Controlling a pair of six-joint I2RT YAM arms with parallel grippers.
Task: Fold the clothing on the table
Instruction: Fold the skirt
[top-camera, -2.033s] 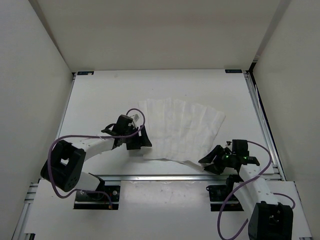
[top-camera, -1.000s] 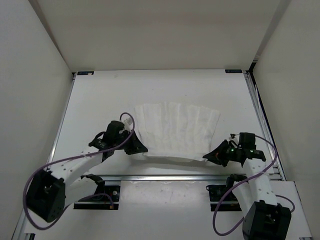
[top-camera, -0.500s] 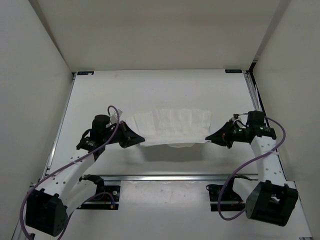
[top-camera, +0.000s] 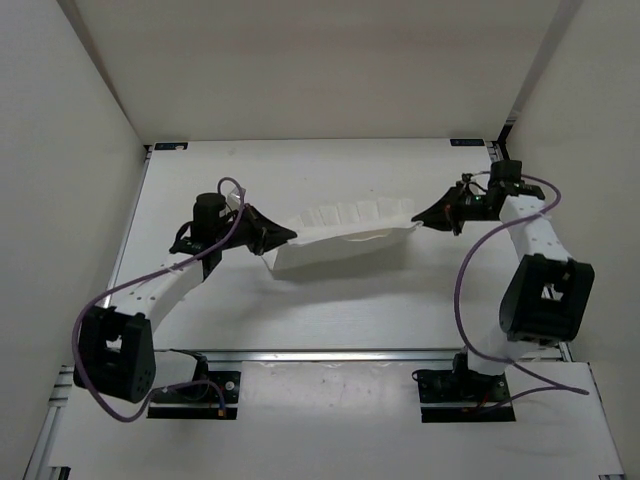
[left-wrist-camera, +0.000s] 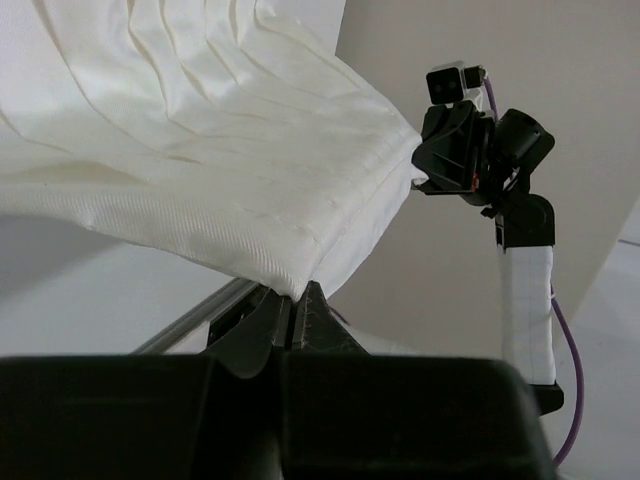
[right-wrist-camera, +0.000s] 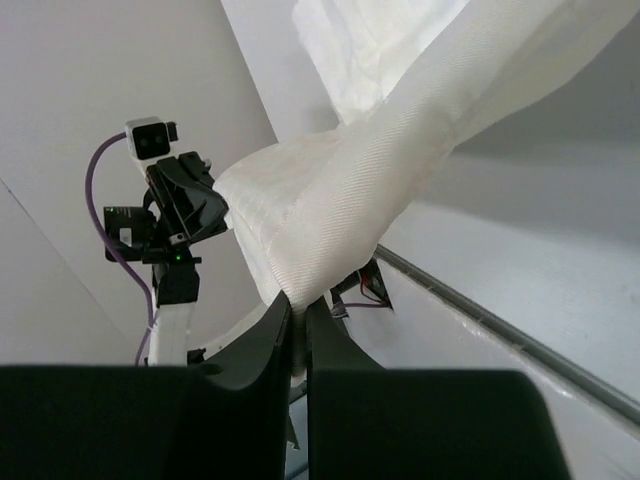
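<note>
- The thin white pleated fabric garment hangs stretched between the 2 arms, raised over the middle of the large flat white counter.
- The left hand is pinched narrow on the garment's left corner — its wrist view shows the hem clamped there.
- The right hand is closed just as tightly on the opposite corner.
- Gripping 2 corners well apart keeps that edge taut and straight, probably so the cloth can be laid over itself in 1 clean fold.
</note>
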